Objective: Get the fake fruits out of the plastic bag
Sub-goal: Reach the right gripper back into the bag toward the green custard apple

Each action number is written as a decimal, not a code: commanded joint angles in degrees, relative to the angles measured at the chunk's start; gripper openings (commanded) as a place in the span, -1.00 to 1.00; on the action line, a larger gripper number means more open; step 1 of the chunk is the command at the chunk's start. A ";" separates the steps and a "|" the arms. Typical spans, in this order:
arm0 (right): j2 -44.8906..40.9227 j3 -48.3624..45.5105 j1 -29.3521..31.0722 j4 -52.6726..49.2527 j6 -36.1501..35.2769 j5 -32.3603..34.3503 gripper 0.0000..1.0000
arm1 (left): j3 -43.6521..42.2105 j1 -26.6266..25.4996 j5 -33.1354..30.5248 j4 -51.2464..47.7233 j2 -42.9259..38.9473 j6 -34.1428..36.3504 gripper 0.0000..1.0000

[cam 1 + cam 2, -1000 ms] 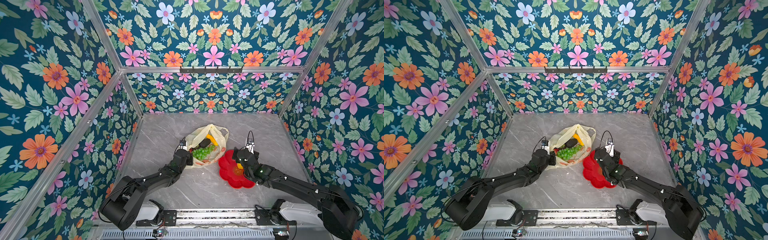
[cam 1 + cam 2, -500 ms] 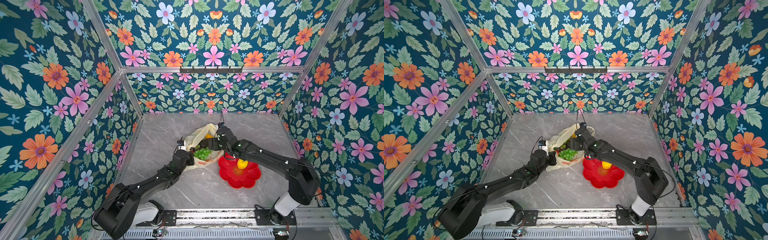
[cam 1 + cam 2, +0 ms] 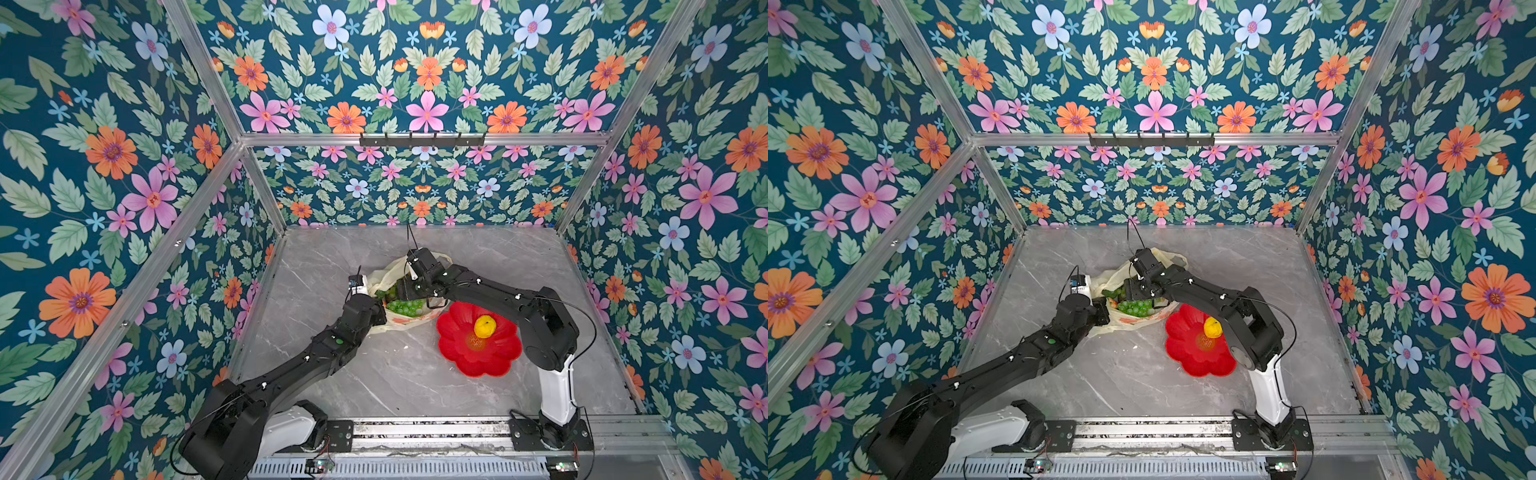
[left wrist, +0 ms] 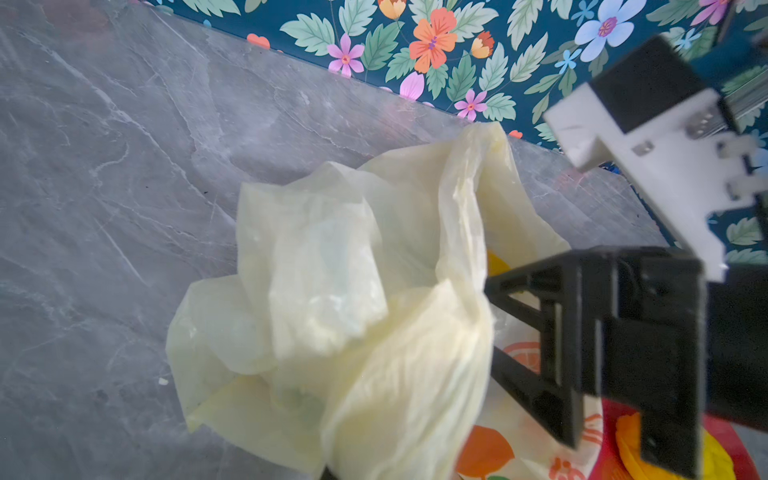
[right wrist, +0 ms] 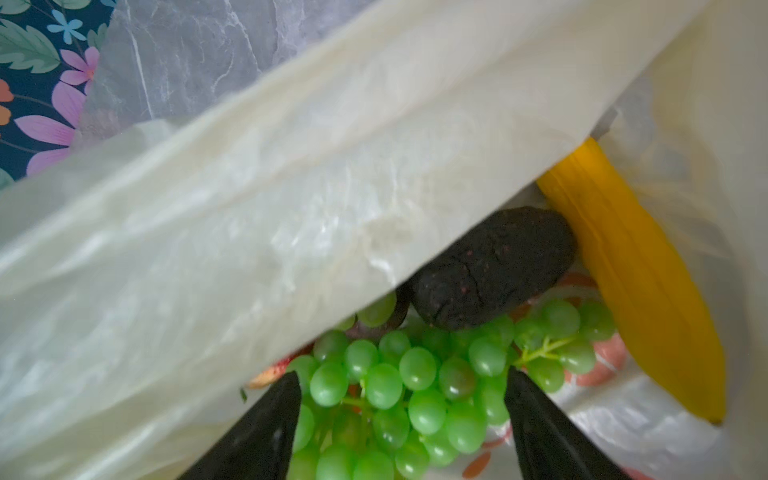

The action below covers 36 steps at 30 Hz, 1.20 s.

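- Nearest the arm bases, a red flower-shaped plastic plate (image 3: 478,359) (image 3: 1187,357) lies on the grey marble-patterned tabletop (image 3: 374,374). A small yellow plastic lemon (image 3: 484,326) (image 3: 1212,328) rests on the plate's far half, outside the bag.
- Just beyond the plate and to its left sits the thin, crinkly, cream-yellow plastic bag (image 3: 384,276) (image 3: 1113,278) (image 4: 332,270) with orange fruit-slice prints. Its mouth faces up and its near corner is just beside the plate's rim.
- The left gripper (image 3: 381,311) (image 3: 1104,309) is at the bag's near-left rim. Its jaws are closed and pinch a fold of the film, which bunches upward in the left wrist view.
- The right gripper (image 3: 399,291) (image 3: 1130,293) (image 5: 402,374) reaches across from the right and points down into the bag's mouth. Its jaws are wide apart and clamp nothing.
- Its black fingers (image 5: 270,424) stand on either side of the green plastic grape bunch (image 3: 403,307) (image 3: 1136,308) (image 5: 395,386). Whether they touch the grapes cannot be told.
- Deeper in the bag, a dark, rough-skinned plastic avocado (image 5: 494,266) rests against the grapes.
- A long yellow plastic banana (image 5: 636,270) lies alongside the avocado against the bag's wall. A fold of film (image 5: 291,187) covers part of the contents.
- Farthest back stands the blue floral wall (image 3: 415,187).
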 commanded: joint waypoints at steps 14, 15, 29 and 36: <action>12.92 16.67 -2.38 -5.12 -5.12 -6.64 0.37 | -1.19 0.09 -0.28 1.40 3.80 -0.88 -1.00; 13.70 17.83 -2.54 -5.78 -5.28 -6.41 0.38 | -1.42 0.09 -0.25 1.81 3.42 -0.88 -1.00; 18.47 25.91 -2.93 -7.32 -9.47 -6.00 0.64 | -2.79 0.09 -0.40 2.58 1.76 -0.62 -1.00; 23.29 31.40 -2.88 -9.57 -13.38 -6.39 0.63 | -3.40 0.19 -0.90 2.07 0.29 -0.11 -1.00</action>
